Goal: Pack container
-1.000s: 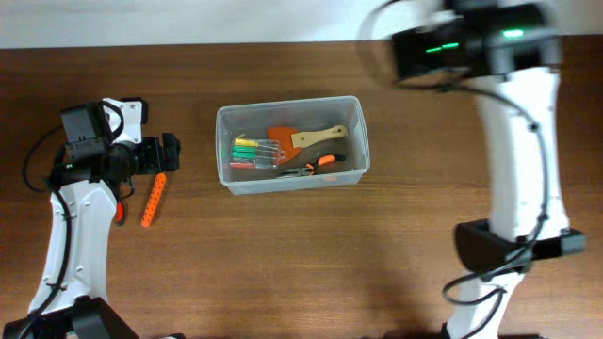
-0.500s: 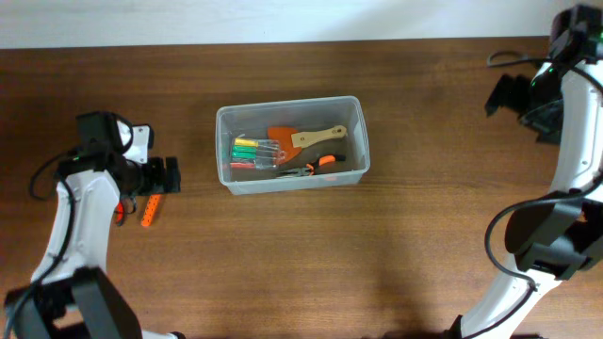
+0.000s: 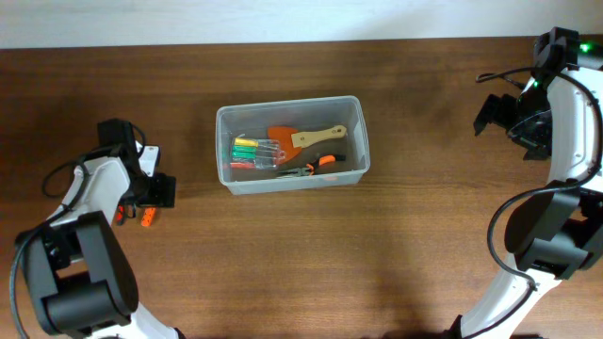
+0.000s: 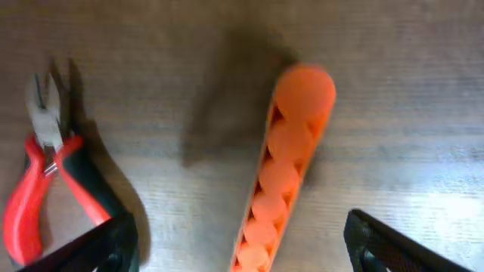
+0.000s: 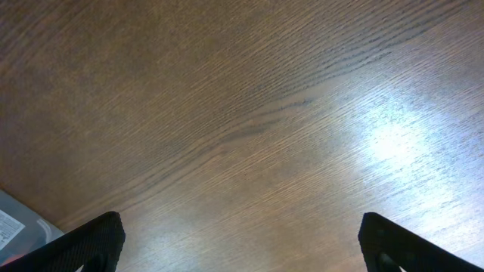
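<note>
The clear rectangular plastic container [image 3: 287,102] is sitting near the middle of the brown wooden surface [image 3: 301,264], between the two arms, and is holding a wooden-handled brush [image 3: 316,137] and other small tools. The left claw [image 4: 242,253] is hovering at the surface's left side, its fingers spread wide and gripping nothing, straddling one end of an orange perforated plastic bar [image 4: 291,166]. Red-handled cutting pliers [image 4: 41,181] are lying just beside that bar. The right claw [image 5: 246,253] is hanging wide open and empty over bare wood, well apart from the container.
</note>
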